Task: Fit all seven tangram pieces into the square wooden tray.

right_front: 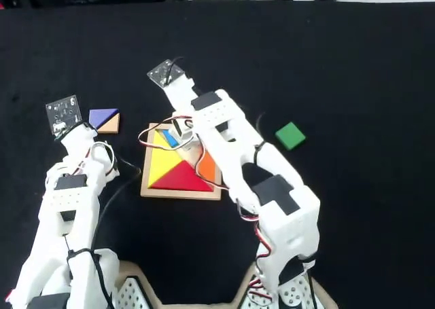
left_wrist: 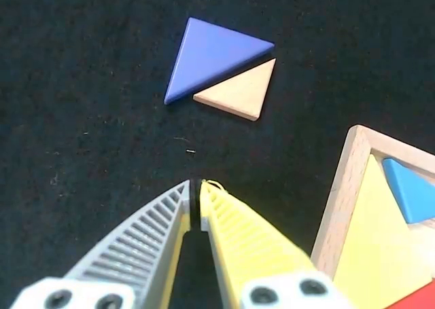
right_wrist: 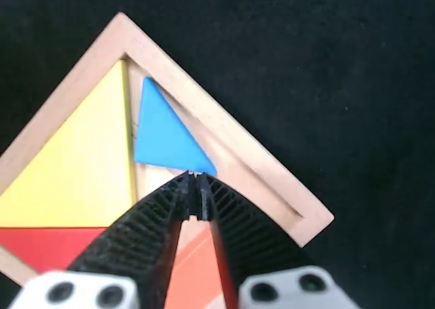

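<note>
The square wooden tray (right_front: pixel 151 189) lies mid-table. In it are a big yellow triangle (right_front: pixel 165 161), a red triangle (right_front: pixel 182 179), an orange piece (right_front: pixel 206 165) and a small blue triangle (right_wrist: pixel 163 132). My right gripper (right_wrist: pixel 196 180) is shut with nothing in it, and its tips hover over the blue triangle's near corner. A violet-blue triangle (left_wrist: pixel 211 54) and a tan triangle (left_wrist: pixel 238 92) lie edge to edge on the cloth, left of the tray (left_wrist: pixel 338 200). My left gripper (left_wrist: pixel 197 185) is shut and empty, a short way from them. A green square (right_front: pixel 290 135) sits to the right of the tray.
Black cloth covers the table. The right arm (right_front: pixel 231 153) stretches over the tray's right half and hides part of it. The left arm (right_front: pixel 71 187) stands to the tray's left. Both arm bases sit at the table's near edge.
</note>
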Robot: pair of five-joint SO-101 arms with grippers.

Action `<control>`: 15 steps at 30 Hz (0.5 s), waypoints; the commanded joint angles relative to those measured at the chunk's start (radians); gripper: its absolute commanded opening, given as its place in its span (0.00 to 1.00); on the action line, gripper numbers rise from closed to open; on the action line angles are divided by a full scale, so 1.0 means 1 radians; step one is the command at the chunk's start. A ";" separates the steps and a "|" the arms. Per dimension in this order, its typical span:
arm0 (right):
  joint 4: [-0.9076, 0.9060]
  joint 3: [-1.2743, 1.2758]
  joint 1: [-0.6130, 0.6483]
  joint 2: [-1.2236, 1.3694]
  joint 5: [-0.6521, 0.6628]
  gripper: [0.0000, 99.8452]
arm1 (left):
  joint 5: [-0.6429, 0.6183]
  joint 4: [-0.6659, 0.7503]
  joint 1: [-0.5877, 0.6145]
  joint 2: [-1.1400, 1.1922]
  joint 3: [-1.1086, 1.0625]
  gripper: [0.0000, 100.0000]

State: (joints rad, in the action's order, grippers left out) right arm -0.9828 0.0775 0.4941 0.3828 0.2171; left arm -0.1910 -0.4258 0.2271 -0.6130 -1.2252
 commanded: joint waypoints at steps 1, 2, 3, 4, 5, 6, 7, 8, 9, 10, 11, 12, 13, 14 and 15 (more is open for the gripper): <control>0.012 -0.054 0.012 0.008 -0.002 0.01 | -0.008 0.012 -0.019 0.005 0.044 0.04; 0.008 -0.074 0.012 0.028 -0.002 0.01 | -0.008 0.012 -0.019 0.005 0.044 0.04; -0.005 -0.097 0.012 0.050 -0.002 0.01 | -0.008 0.012 -0.019 0.006 0.044 0.04; -0.020 -0.122 0.012 0.067 -0.002 0.01 | -0.008 0.012 -0.019 0.006 0.044 0.04; -0.037 -0.147 0.012 0.084 -0.002 0.01 | -0.008 0.012 -0.019 0.006 0.044 0.04; -0.051 -0.173 0.012 0.096 -0.003 0.01 | -0.008 0.012 -0.021 0.006 0.044 0.04; -0.060 -0.193 0.012 0.107 -0.003 0.01 | -0.008 0.012 -0.021 0.006 0.044 0.04; -0.063 -0.213 0.012 0.119 -0.003 0.01 | -0.008 0.012 -0.021 0.006 0.044 0.04; -0.060 -0.223 0.012 0.130 -0.002 0.01 | -0.006 0.012 -0.022 0.006 0.044 0.04; -0.060 -0.239 0.012 0.140 -0.002 0.01 | -0.006 0.014 -0.025 0.008 0.044 0.04; -0.060 -0.252 0.012 0.153 -0.002 0.01 | -0.002 0.014 -0.036 0.008 0.044 0.04; -0.060 -0.271 0.014 0.165 -0.002 0.01 | 0.000 0.014 -0.045 0.008 0.044 0.04; -0.064 -0.286 0.015 0.177 -0.002 0.01 | 0.000 0.014 -0.053 0.008 0.042 0.04; -0.068 -0.298 0.017 0.186 -0.002 0.01 | 0.000 0.014 -0.054 0.008 0.042 0.04; -0.068 -0.305 0.018 0.191 -0.002 0.01 | 0.000 0.015 -0.054 0.008 0.044 0.04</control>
State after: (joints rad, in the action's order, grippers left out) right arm -1.0472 -0.1603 0.4941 0.5700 0.2171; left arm -0.1910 -0.4258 0.1933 -0.6053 -1.2252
